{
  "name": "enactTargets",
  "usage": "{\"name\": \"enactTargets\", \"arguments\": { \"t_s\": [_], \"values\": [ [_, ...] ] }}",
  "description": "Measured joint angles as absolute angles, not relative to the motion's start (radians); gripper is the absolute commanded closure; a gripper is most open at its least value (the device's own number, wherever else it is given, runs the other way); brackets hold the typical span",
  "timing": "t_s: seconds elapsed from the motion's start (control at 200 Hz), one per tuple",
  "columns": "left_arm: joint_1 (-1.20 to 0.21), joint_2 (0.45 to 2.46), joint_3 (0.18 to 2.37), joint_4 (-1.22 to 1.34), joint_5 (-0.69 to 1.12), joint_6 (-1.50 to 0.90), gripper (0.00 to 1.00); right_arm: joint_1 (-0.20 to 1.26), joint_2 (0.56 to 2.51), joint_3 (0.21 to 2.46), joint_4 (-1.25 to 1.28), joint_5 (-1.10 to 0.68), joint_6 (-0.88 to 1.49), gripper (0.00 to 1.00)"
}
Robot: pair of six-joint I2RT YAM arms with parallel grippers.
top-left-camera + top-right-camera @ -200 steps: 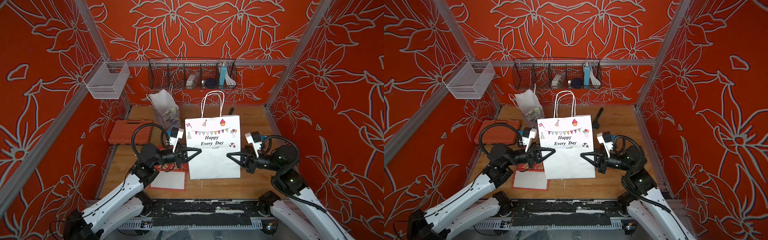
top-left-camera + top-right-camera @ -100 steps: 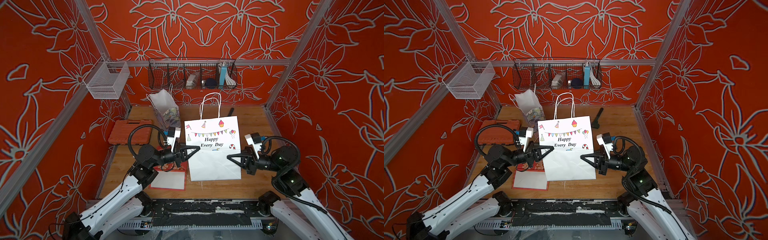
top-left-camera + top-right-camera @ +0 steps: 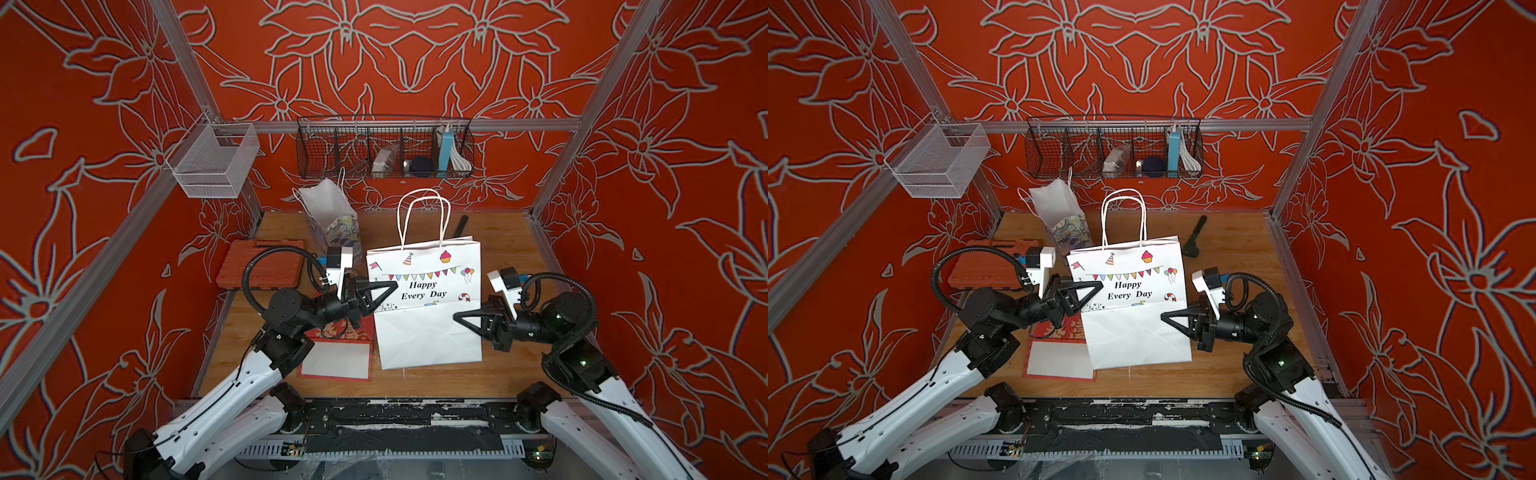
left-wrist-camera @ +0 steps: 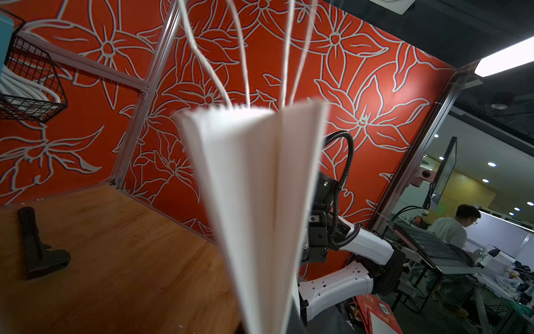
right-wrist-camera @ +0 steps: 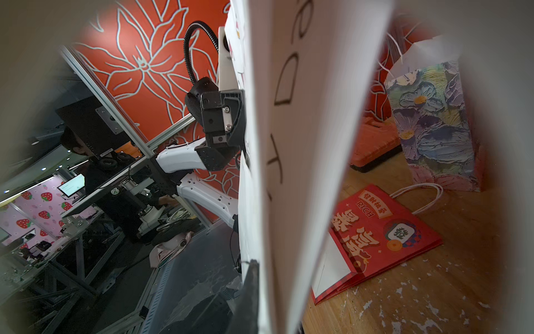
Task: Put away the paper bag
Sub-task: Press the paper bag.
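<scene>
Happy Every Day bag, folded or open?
Folded nearly flat: on the bag, the side pleat is spread only partly open toward the top in the left wrist view, base flap flat.

Red walls point(image 3: 415, 62) patterned with pale outlined flowers enclosed the wooden desk point(image 3: 507, 249) on three sides, framed by aluminium rails point(image 3: 519, 124). In the left wrist view, a ceiling strip light point(image 4: 502, 59) shone outside the enclosure.

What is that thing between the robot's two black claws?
The white Happy Every Day paper bag. The left gripper pinches one side edge, the right gripper the other; both top views show it.
</scene>
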State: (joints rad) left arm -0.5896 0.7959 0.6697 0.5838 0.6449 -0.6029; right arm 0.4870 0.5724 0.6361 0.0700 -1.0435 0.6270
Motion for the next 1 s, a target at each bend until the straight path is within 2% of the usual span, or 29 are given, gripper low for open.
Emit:
{"name": "enactTargets", "arguments": {
  "t_s": [0.03, 0.085, 0.11, 0.16, 0.23, 0.355, 0.49, 0.565, 0.626, 0.661, 0.726, 0.851, 0.861, 0.876, 0.946, 0.961, 1.001],
  "values": [
    [-0.590, 0.798, 0.672, 0.584, 0.645, -0.603, 0.98, 0.487, 0.571, 0.636, 0.073, -1.044, 0.627, 1.00],
    [-0.590, 0.802, 0.673, 0.585, 0.645, -0.601, 0.72, 0.487, 0.569, 0.635, 0.075, -1.045, 0.627, 1.00],
    [-0.589, 0.804, 0.676, 0.585, 0.638, -0.602, 0.64, 0.487, 0.569, 0.634, 0.073, -1.049, 0.627, 1.00],
    [-0.589, 0.806, 0.684, 0.587, 0.624, -0.606, 0.61, 0.487, 0.567, 0.627, 0.067, -1.055, 0.627, 1.00],
    [-0.587, 0.808, 0.696, 0.593, 0.606, -0.608, 0.67, 0.487, 0.567, 0.619, 0.053, -1.061, 0.627, 1.00],
    [-0.587, 0.806, 0.709, 0.614, 0.579, -0.611, 1.00, 0.487, 0.567, 0.612, 0.038, -1.073, 0.627, 1.00],
    [-0.588, 0.805, 0.711, 0.621, 0.569, -0.608, 0.99, 0.487, 0.567, 0.612, 0.038, -1.075, 0.627, 1.00],
    [-0.587, 0.805, 0.711, 0.622, 0.568, -0.614, 0.67, 0.487, 0.567, 0.612, 0.036, -1.076, 0.627, 1.00],
    [-0.587, 0.804, 0.712, 0.625, 0.558, -0.611, 0.64, 0.487, 0.567, 0.612, 0.034, -1.076, 0.627, 1.00],
    [-0.587, 0.802, 0.712, 0.624, 0.550, -0.608, 0.70, 0.487, 0.567, 0.611, 0.034, -1.076, 0.627, 1.00],
    [-0.587, 0.796, 0.711, 0.619, 0.532, -0.602, 1.00, 0.487, 0.567, 0.604, 0.035, -1.076, 0.627, 1.00],
    [-0.590, 0.766, 0.687, 0.580, 0.474, -0.583, 1.00, 0.510, 0.564, 0.551, 0.075, -1.051, 0.646, 1.00],
    [-0.590, 0.761, 0.681, 0.572, 0.467, -0.580, 0.97, 0.514, 0.563, 0.544, 0.079, -1.045, 0.646, 1.00],
    [-0.590, 0.753, 0.672, 0.561, 0.459, -0.576, 0.84, 0.520, 0.562, 0.536, 0.082, -1.040, 0.647, 1.00],
    [-0.590, 0.717, 0.637, 0.498, 0.398, -0.549, 0.07, 0.562, 0.559, 0.503, 0.078, -0.991, 0.649, 1.00],
    [-0.589, 0.707, 0.633, 0.478, 0.381, -0.545, 0.02, 0.572, 0.559, 0.498, 0.074, -0.979, 0.650, 1.00],
    [-0.589, 0.685, 0.630, 0.425, 0.328, -0.527, 0.01, 0.599, 0.559, 0.487, 0.061, -0.936, 0.650, 1.00]
  ]
}}
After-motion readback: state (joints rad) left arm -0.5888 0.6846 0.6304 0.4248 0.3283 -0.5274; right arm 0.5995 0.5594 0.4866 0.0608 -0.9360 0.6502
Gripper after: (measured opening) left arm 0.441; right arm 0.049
